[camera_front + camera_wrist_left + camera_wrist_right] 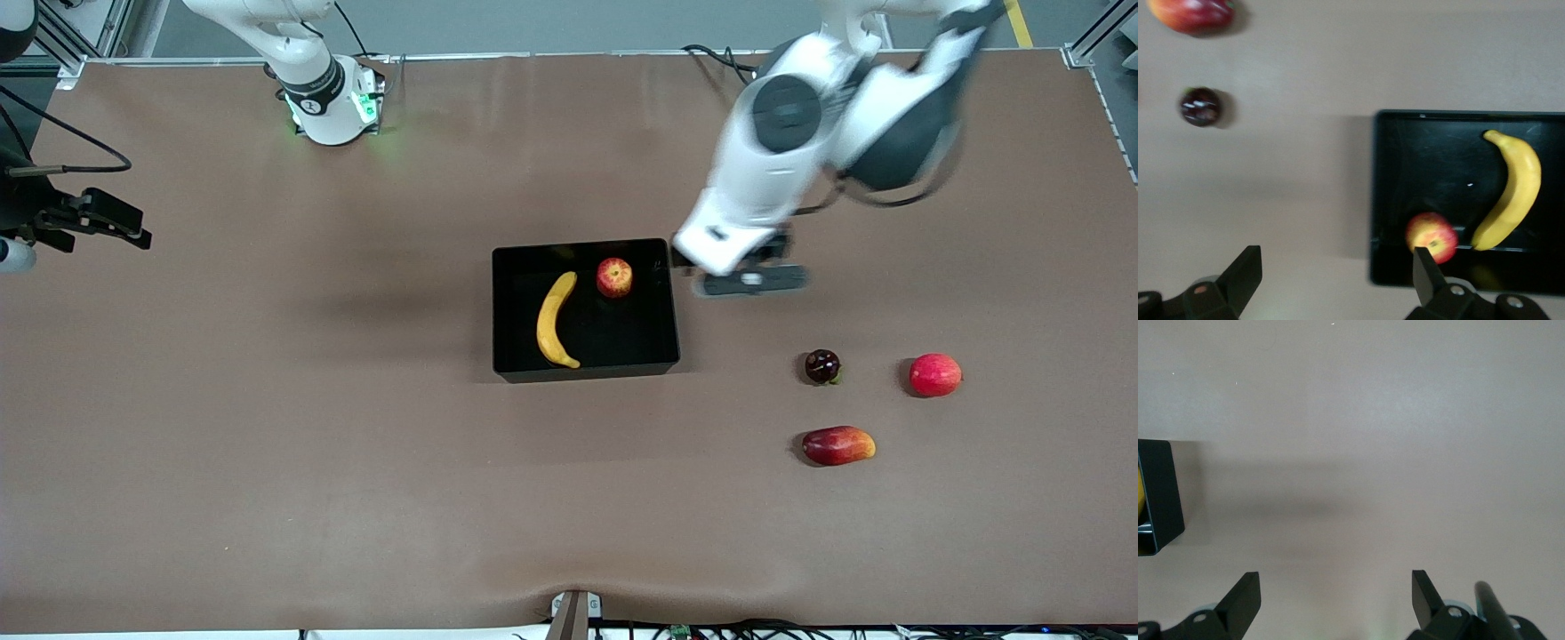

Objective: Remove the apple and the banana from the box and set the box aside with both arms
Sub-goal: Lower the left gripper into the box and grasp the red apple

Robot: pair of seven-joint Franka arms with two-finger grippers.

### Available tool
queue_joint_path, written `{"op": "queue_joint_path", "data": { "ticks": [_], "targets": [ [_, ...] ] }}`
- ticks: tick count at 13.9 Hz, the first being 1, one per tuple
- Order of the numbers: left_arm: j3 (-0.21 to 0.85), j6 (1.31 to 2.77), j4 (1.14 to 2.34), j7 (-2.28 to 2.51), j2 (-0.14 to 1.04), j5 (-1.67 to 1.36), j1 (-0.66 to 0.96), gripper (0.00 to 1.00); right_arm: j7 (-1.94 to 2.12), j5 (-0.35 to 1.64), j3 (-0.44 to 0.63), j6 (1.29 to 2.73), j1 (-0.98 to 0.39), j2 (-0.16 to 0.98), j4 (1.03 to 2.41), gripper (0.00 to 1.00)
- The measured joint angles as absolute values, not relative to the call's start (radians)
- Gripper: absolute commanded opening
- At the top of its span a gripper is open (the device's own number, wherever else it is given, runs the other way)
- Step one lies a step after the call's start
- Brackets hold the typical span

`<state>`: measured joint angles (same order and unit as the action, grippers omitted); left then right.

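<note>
Front view: the long yellow banana [555,322] and small red apple [614,277] lie in the shallow glossy black tray [662,311]. Left gripper [751,279] hovers just beside it, fingers wide; right gripper [1335,600], also wide, waits over bare table.

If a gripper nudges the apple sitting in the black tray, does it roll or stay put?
Probably rolls: the apple is round and rests free on the glossy tray floor, touching nothing. The low walls would likely stop it. Pushed toward the banana, it may bump that too. Its smooth skin could slip in the jaws.
</note>
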<state>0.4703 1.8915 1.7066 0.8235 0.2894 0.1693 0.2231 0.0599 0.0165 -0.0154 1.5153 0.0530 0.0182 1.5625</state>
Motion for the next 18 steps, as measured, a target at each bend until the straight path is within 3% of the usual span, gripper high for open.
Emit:
{"op": "queue_joint_path", "data": {
  "ticks": [4, 11, 17, 18],
  "targets": [
    [0.470, 2.052, 1.710, 0.980, 0.470, 0.244, 0.350, 1.00, 0.060, 0.017, -0.015, 1.515, 0.053, 0.018, 1.563, 1.00],
    [0.469, 2.187, 1.709, 1.032, 0.649, 0.290, 0.391, 1.00, 0.060, 0.017, -0.015, 1.515, 0.053, 0.018, 1.563, 1.00],
    [0.469, 2.194, 1.735, 1.070, 0.700, 0.331, 0.408, 1.00, 0.060, 0.017, -0.015, 1.515, 0.053, 0.018, 1.563, 1.00],
    [0.469, 2.193, 1.742, 1.082, 0.700, 0.331, 0.410, 0.94, 0.060, 0.017, -0.015, 1.515, 0.053, 0.018, 1.563, 1.00]
  ]
}}
